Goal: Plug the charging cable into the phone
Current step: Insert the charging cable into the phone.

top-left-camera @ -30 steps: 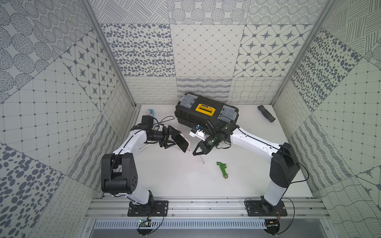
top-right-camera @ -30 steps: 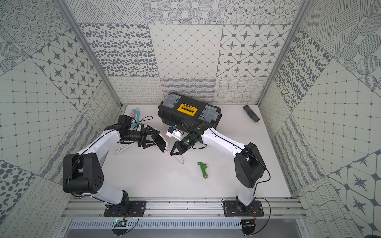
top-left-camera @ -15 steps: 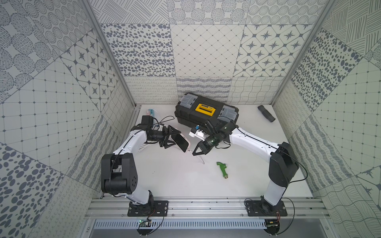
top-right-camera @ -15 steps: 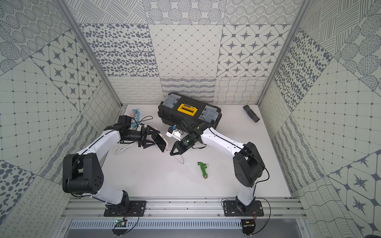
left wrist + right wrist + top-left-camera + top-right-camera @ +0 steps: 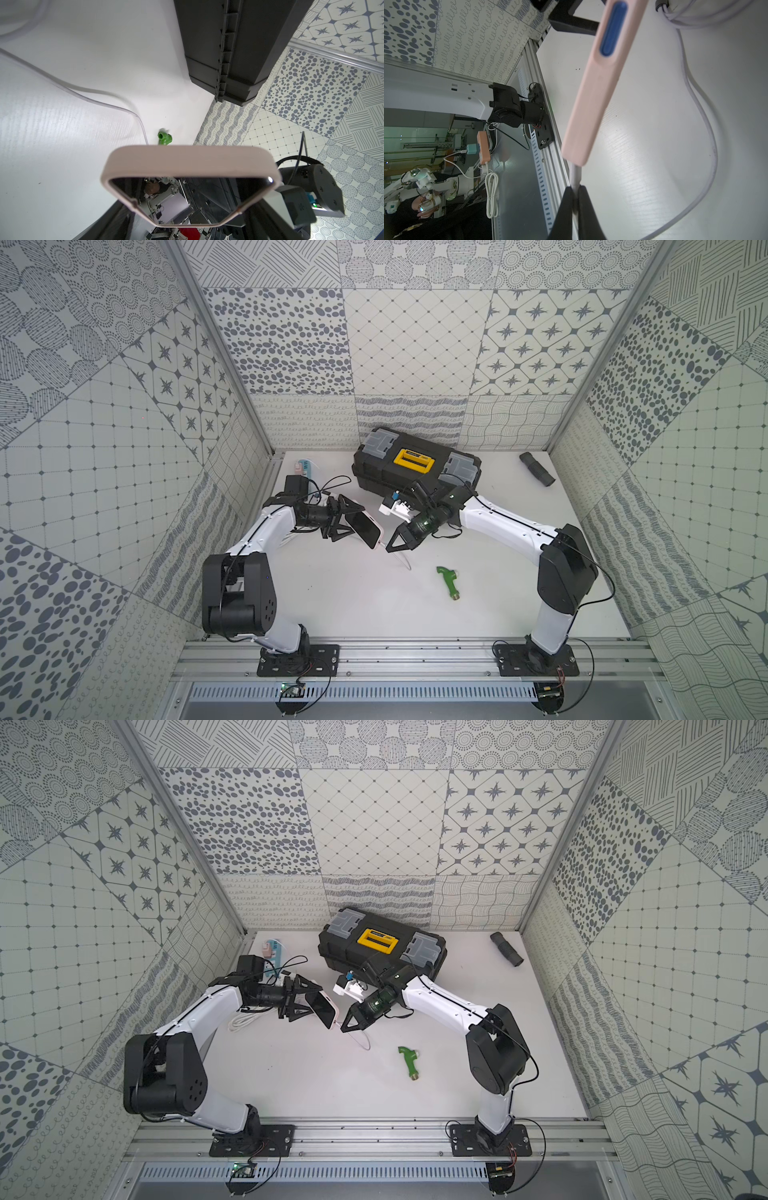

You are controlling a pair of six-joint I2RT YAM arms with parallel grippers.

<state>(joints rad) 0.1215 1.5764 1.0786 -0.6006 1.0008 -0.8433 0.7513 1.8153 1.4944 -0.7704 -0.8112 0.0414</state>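
Observation:
The phone (image 5: 366,526) has a black screen and a pale pink rim. My left gripper (image 5: 349,521) holds it off the table by its sides, jaws wide around it. In the left wrist view the phone's rim (image 5: 187,160) fills the lower middle. My right gripper (image 5: 391,546) is shut on the plug end of the charging cable (image 5: 402,559). In the right wrist view the plug (image 5: 576,176) runs from the gripper (image 5: 576,193) up to the end of the phone (image 5: 596,93) and meets it. How deep it sits does not show. The rest of the charging cable (image 5: 705,124) loops over the table.
A black toolbox (image 5: 415,466) with a yellow handle stands behind both grippers. A green fitting (image 5: 448,581) lies to the front right and a black ribbed tube (image 5: 538,468) at the back right. A light-blue power strip (image 5: 303,467) and its thicker white cord (image 5: 245,1021) lie under the left arm.

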